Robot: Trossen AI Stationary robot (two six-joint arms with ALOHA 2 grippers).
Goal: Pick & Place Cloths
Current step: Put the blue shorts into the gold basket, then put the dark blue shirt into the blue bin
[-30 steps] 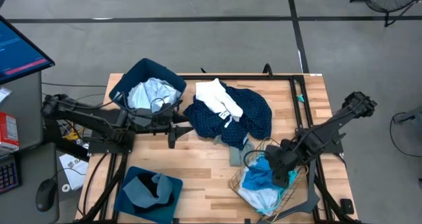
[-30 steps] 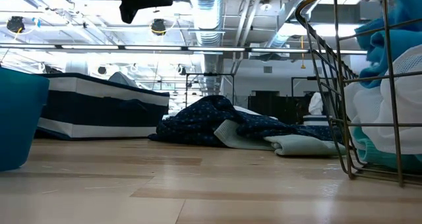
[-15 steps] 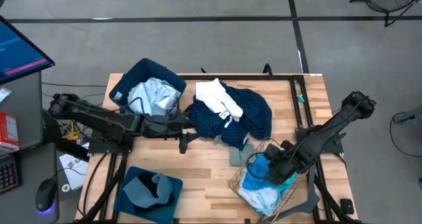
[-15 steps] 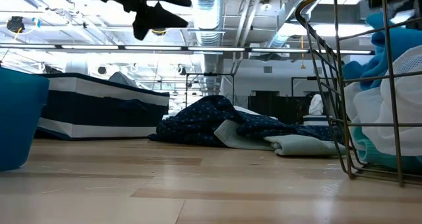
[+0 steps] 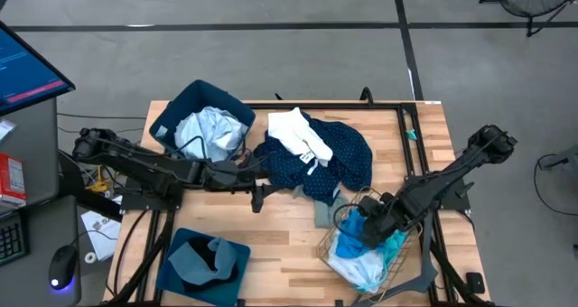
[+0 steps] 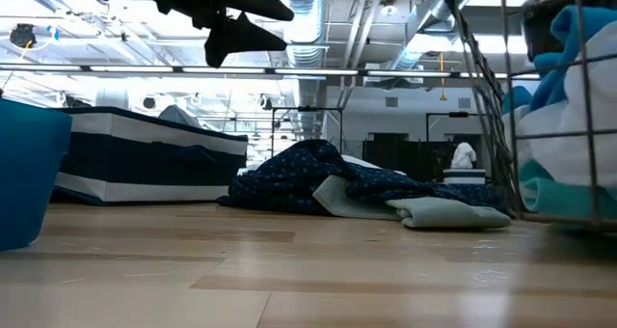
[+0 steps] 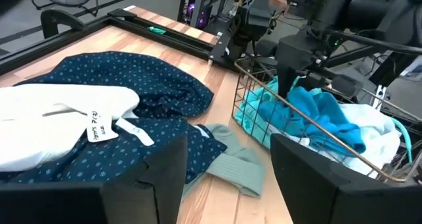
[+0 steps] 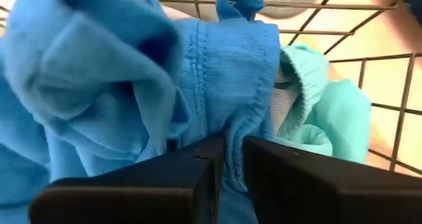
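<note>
The right tool [image 8: 227, 159] is down in the wire basket [image 5: 327, 239], clenched on the bright cyan cloth [image 8: 132, 85] — the pick step. Next comes a clean lift clear of the wires. The left tool [image 5: 257, 197] hovers released above the tabletop [image 5: 271, 230].

High view looks straight down, low view skims the tabletop; both share the navy dotted cloth [image 5: 339, 158].

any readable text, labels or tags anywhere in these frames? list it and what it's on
White tag on the white garment: dark handwriting, too blurred to read.
Blue monitor screen beside the table: a pink bar and faint lines, too small to read.
Red box on the side desk: print too small to read.
Nothing else carries text.
</note>
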